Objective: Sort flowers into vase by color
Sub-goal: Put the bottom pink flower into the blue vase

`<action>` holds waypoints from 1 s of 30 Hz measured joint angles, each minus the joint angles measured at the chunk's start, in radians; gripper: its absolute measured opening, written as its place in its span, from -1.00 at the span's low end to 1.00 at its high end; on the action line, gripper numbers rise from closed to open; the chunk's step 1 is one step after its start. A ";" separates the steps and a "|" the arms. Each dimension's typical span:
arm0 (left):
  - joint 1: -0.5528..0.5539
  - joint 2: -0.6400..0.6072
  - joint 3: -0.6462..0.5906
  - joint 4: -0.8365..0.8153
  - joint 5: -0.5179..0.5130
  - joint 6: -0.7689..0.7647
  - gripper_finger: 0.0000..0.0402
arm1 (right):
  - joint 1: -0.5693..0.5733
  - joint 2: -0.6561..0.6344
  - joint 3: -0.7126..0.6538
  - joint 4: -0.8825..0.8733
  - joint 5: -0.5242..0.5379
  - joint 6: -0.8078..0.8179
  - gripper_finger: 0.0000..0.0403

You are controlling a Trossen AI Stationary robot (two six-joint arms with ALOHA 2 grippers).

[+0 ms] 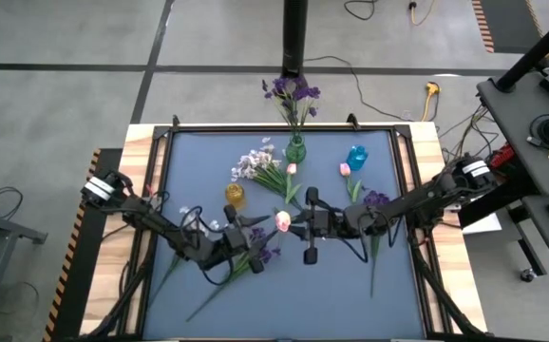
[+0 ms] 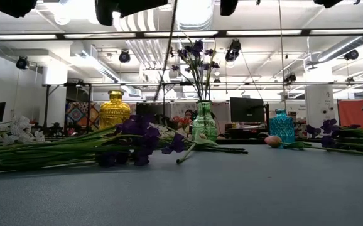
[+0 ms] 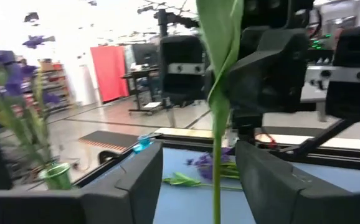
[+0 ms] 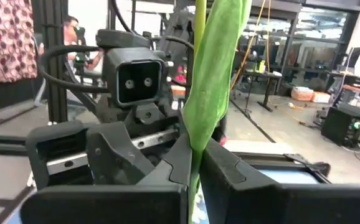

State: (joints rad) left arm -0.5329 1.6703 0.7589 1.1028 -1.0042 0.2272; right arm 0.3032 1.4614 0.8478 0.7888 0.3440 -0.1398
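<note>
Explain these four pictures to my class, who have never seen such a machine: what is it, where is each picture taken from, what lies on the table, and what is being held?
This is a robot with two dark arms, each ending in a two-finger gripper. One picture looks straight down on the table, one looks level across it, and two come from cameras on the wrists. On the blue table stand a yellow vase, a blue vase and a green vase that holds purple blooms. A white spray, loose purple sprigs and a pink bud lie around them. Over the middle, the right gripper is shut on the green stem of a pink tulip. The left gripper has its fingers open on either side of that stem.
</note>
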 joint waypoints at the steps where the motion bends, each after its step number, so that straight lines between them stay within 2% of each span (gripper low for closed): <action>1: -0.004 0.000 0.000 -0.003 -0.009 -0.003 -0.05 | -0.002 -0.019 0.000 -0.033 0.010 0.000 -0.93; 5: -0.032 0.000 0.000 -0.014 -0.008 -0.012 -0.01 | -0.008 -0.118 0.000 -0.226 0.100 0.000 -0.93; 10: -0.064 -0.001 0.000 -0.035 0.002 -0.010 -0.03 | -0.033 -0.301 0.000 -0.533 0.220 0.016 -0.93; 15: -0.064 -0.002 0.000 -0.058 0.230 -0.043 -0.05 | -0.105 -0.486 -0.006 -0.759 0.360 0.027 -0.93; 18: -0.064 -0.003 0.000 -0.112 0.281 -0.033 -0.05 | -0.172 -0.579 -0.043 -0.752 0.383 0.036 -0.94; 25: -0.037 -0.028 0.000 -0.174 0.284 -0.037 -0.05 | -0.287 -0.705 -0.124 -0.725 0.358 0.082 -0.94; 27: -0.024 -0.041 0.000 -0.220 0.284 -0.071 -0.05 | -0.300 -0.717 -0.133 -0.726 0.438 0.036 -0.94; 30: 0.007 -0.069 0.000 -0.335 0.290 -0.174 -0.05 | -0.324 -0.724 -0.135 -0.728 0.641 0.009 -0.94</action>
State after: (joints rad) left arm -0.5262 1.6012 0.7589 0.7677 -0.7147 0.0532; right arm -0.0207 0.7370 0.7128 0.0605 0.9853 -0.1304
